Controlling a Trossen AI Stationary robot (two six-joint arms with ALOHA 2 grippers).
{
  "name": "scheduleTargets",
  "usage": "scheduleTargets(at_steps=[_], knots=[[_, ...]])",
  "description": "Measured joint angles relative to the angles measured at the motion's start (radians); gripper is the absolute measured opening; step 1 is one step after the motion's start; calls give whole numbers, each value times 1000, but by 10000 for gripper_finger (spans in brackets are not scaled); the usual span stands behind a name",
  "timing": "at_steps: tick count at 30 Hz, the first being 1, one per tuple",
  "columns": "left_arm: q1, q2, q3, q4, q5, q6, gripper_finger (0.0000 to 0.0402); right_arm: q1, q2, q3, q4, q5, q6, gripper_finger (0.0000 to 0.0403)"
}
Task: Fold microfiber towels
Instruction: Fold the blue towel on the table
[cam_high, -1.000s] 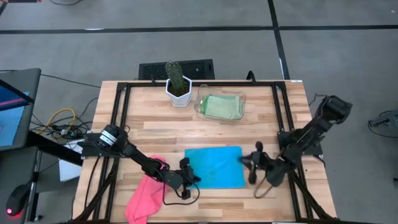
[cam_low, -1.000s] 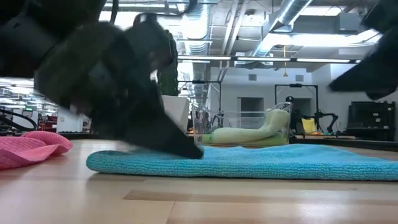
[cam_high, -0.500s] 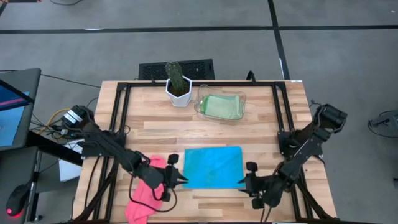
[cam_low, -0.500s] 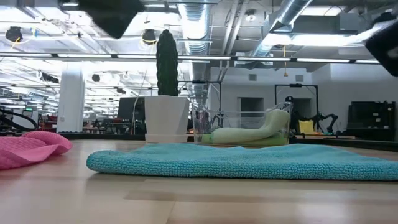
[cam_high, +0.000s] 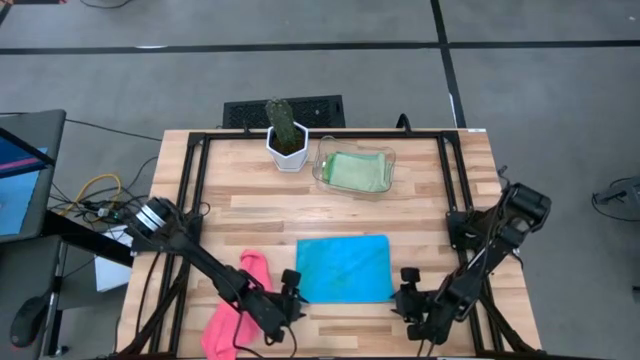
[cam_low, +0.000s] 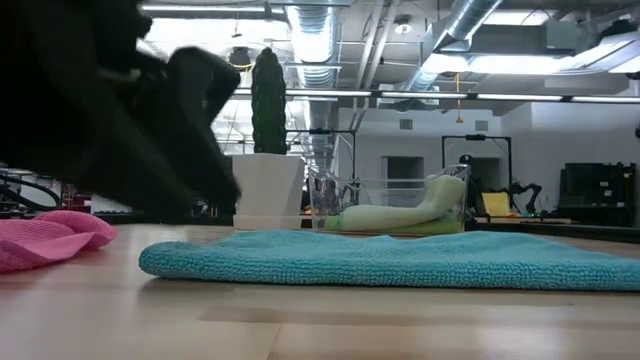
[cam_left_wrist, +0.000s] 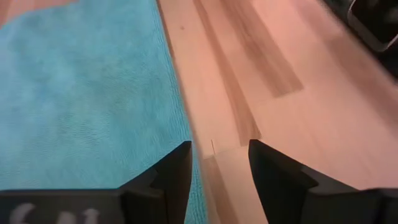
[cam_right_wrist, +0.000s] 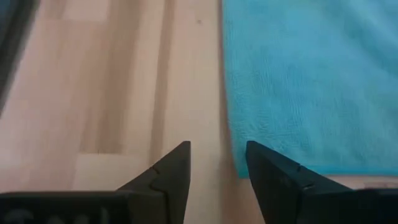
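turquoise towel (cam_high: 344, 268) flat | left end effector (cam_high: 291, 296), right end effector (cam_high: 408, 293) flank near corners, parted

Turquoise towel (cam_high: 345, 268), pink towel (cam_high: 236, 310), seemingly light green towels (cam_high: 355, 171), pale wood table (cam_high: 420, 215).

No readable words, labels or brands anywhere. Only blurred pale marks on the left pincer (cam_left_wrist: 214, 155) housing, illegible.

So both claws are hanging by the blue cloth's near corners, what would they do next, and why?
Probably lower and pinch those two corners. The turquoise towel lies flat and unfolded. The left claw is open astride its edge, and the right claw is open right at the other near corner. Neither holds cloth yet, so gripping seems the natural step before folding.
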Motion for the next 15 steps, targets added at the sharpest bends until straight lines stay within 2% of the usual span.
scheduleTargets(at_steps=[7,15], knots=[[-2,65,26,-53,31,-47,155,8,81,4,19,33,60,177],[1,16,58,-181,-2,-101,155,18,55,0,15,47,80,170]])
